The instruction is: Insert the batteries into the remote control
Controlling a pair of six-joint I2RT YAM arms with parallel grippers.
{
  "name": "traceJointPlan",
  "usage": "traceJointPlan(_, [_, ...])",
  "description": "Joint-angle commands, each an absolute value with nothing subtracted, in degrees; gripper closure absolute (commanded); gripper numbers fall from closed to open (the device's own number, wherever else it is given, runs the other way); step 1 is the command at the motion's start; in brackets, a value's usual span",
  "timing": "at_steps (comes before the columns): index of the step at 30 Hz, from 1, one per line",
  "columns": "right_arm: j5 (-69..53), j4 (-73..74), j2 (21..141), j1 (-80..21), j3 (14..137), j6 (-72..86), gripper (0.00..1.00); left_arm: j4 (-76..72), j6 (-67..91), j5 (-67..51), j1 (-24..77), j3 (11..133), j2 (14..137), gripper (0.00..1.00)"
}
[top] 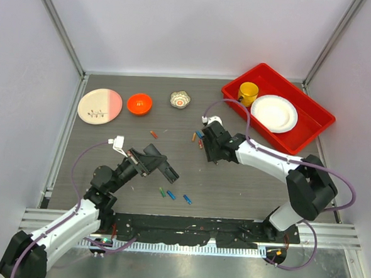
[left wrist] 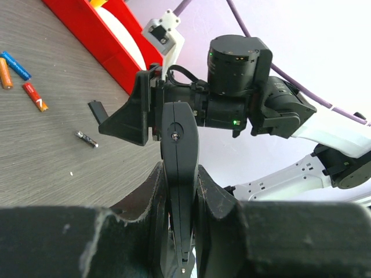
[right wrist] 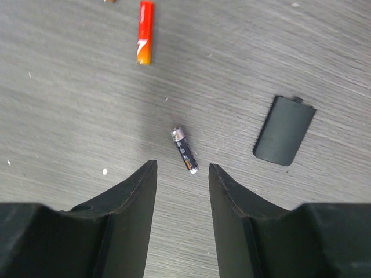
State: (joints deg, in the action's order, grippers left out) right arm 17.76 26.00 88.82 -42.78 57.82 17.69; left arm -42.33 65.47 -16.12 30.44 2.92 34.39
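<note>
Left gripper (left wrist: 181,200) clamped on remote control (left wrist: 179,136). Right gripper (right wrist: 182,168) jaws apart, near red tray (top: 304,99). Tray holds white plate (top: 274,113), yellow cup (top: 247,92).

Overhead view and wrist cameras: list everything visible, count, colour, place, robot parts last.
batteries: about seven, orange, blue, green, loose mid-table
dark cylinder: one, black-silver, before right jaws
remote control: one, black, in left jaws
flat cover: one, black, table
orange bowl: one, far left
pink-cream plate: one, far left
patterned cup: one, far centre
tray: one, red, far right
mug: one, yellow, in tray
white plate: one, in tray
left arm: one, black-white, jaws shut on remote control
right arm: one, black-white, jaws open
</note>
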Motion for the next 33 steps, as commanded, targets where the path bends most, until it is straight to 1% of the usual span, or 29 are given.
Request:
traceJointPlan(1, [8.7, 23.3, 89.7, -42.3, 57.5, 5.1, 0.55, -44.7, 64.5, -17.5, 30.7, 2.1, 35.2, 1.00])
traceJointPlan(8, [6.7, 24.0, 94.0, -41.3, 60.7, 2.9, 0.58, -44.8, 64.6, -17.6, 30.7, 1.9, 34.7, 1.00])
traceJointPlan(14, [6.5, 23.8, 96.9, -40.3, 61.9, 2.7, 0.64, -44.5, 64.6, -17.5, 30.7, 1.8, 34.5, 1.00])
traceJointPlan(33, [7.2, 22.9, 99.6, -39.1, 60.7, 3.4, 0.67, -45.2, 64.4, -17.8, 30.7, 1.9, 36.1, 1.00])
